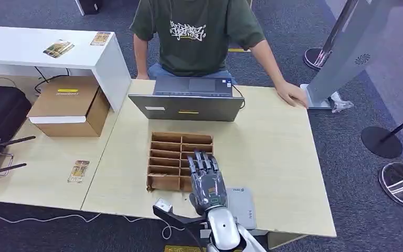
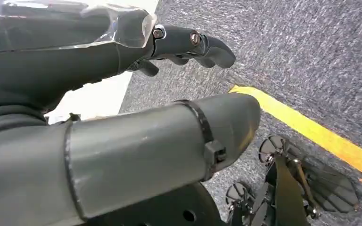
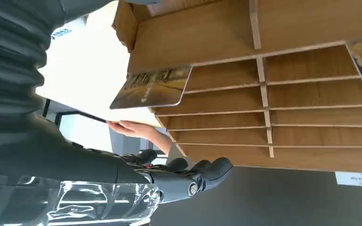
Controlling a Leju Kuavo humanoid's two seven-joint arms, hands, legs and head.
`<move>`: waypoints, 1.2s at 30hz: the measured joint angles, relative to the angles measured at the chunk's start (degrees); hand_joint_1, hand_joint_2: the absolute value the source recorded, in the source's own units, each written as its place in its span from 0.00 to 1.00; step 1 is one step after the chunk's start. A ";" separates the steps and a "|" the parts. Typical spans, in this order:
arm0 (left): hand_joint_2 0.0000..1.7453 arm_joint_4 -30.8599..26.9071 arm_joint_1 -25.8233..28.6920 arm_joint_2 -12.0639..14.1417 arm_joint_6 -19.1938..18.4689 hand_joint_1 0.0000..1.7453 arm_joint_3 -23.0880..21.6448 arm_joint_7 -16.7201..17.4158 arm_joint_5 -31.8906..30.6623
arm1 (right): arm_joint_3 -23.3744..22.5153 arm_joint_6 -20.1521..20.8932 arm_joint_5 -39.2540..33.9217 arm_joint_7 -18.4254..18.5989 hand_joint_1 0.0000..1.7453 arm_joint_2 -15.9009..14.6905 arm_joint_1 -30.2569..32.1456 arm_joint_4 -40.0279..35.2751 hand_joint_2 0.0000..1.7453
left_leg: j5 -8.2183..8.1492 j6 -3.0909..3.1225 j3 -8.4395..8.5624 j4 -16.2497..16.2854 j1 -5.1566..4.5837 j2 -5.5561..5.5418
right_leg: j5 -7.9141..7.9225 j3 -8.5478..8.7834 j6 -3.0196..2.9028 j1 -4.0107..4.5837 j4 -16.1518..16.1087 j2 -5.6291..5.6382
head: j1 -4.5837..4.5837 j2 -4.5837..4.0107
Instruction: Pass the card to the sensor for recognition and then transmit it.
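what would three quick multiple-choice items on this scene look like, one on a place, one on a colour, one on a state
1. Where is the right hand?
A. over the slotted wooden card rack
B. on the cardboard box
C. on the laptop

2. What colour is the person's T-shirt?
A. white
B. dark green
C. red

3. What is the right hand's state?
A. gripping a card
B. holding nothing, fingers extended
C. pressing the laptop's lid

Answers:
1 A, the head view shows it over the rack's near right slots.
2 B, the shirt is dark green with a pale print.
3 B, the right wrist view shows its fingers clear of the card that juts from the rack.
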 joint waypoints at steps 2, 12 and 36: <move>0.00 0.00 0.02 0.00 0.00 0.00 0.00 0.04 0.00 | 0.00 -0.02 0.00 0.02 0.00 0.00 0.00 0.24 1.00 | 0.00 0.00 0.00 0.00 0.00 0.00 | 0.00 0.00 0.00 0.00 0.00 0.00 | 0.00 0.00; 0.00 0.00 0.03 0.24 -0.02 0.00 0.00 0.11 0.07 | 0.00 0.07 0.15 0.92 0.00 -0.11 0.18 -0.85 1.00 | 0.00 0.00 0.01 0.00 0.00 0.01 | 0.00 -0.01 0.00 0.00 0.00 0.01 | 0.00 0.00; 0.00 0.00 0.01 0.20 0.61 0.00 0.00 -0.09 0.11 | -1.64 1.18 0.55 2.93 0.00 -2.32 2.53 -6.01 1.00 | 0.00 0.00 0.02 0.00 0.00 0.01 | 0.00 -0.01 0.00 0.00 0.00 0.02 | 0.00 0.00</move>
